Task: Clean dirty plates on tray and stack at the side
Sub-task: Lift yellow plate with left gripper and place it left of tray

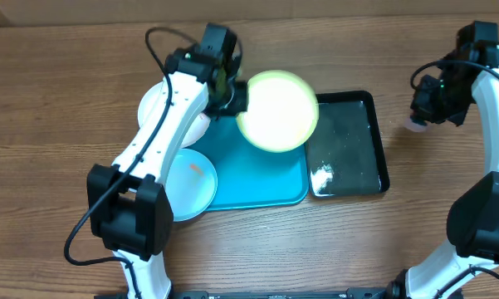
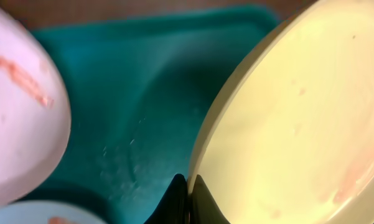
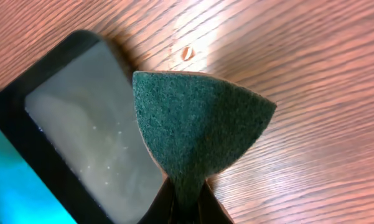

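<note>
Wood-grain table [image 1: 66, 50] fills the overhead view, with the teal tray [image 1: 257, 187] at its middle and a smaller black tray [image 1: 380, 141] touching the teal tray's right edge. A white plate [image 1: 154, 108] lies at the teal tray's left end, partly under the left arm. A light blue plate [image 1: 195, 183] with an orange smear overlaps the tray's front-left corner.

The lime-green-rimmed plate [image 1: 278, 112] is raised above the seam between the two trays, face up, with faint reddish marks on it. The left gripper [image 2: 188, 186] is pinched tight on its left rim. The right gripper [image 3: 185, 199] is clamped on a folded green scouring pad [image 3: 199, 118], over bare wood just beyond the black tray's right edge.

The held plate lies to the pad's left, well apart, with the black tray between them. I judge the left arm must bring the plate rightward to the pad.
</note>
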{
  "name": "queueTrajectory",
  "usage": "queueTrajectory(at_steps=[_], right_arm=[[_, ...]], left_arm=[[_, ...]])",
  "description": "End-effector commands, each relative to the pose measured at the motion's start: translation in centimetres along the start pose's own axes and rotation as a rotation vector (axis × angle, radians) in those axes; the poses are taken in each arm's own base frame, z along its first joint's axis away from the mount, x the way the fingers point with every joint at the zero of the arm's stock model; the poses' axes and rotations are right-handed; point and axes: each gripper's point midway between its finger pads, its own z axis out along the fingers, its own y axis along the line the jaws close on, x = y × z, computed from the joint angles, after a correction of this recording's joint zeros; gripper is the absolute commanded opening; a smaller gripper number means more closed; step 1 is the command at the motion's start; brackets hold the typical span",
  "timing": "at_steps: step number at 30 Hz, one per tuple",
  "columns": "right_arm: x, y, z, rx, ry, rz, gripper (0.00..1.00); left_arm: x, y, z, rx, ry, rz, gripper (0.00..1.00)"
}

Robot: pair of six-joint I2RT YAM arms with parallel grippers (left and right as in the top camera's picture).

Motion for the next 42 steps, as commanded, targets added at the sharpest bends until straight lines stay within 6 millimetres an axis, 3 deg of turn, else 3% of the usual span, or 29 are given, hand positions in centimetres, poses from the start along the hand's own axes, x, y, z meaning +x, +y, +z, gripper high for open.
queueTrajectory(at_steps=[1,6,11,21,29,37,42], right_arm=[[-0.8,-0.2,-1.3,-0.019,-0.037,0.017,0.04],[-0.9,-0.5,-1.3,-0.012,-0.040,0.021,0.04],[-0.7,-0.5,-1.3,-0.011,-0.035,0.022,0.04],[-0.6,-0.6,-1.3,-0.009,-0.029,0.022,0.04],[-0.6,-0.6,-1.3,-0.009,-0.028,0.023,0.04],[-0.6,-0.6,-1.3,-0.009,-0.029,0.023,0.04],[-0.6,-0.6,-1.3,-0.009,-0.028,0.023,0.04]], left_arm=[[-1.6,-4.1,-1.7,-0.004,-0.101,0.086,0.04],[-2.7,-8.0,-2.1,-0.127,-0.259,0.194,0.04],[-3.1,-11.0,-3.8,-0.330,-0.443,0.317,0.04],[-1.8,-15.5,-11.6,-0.836,-0.777,0.526,0.04],[-0.6,-17.7,-12.8,-0.872,-0.826,0.577,0.04],[-0.7,-18.0,-13.1,-0.851,-0.859,0.533,0.04],[-0.3,-18.7,-10.8,-0.701,-0.806,0.529,0.04]])
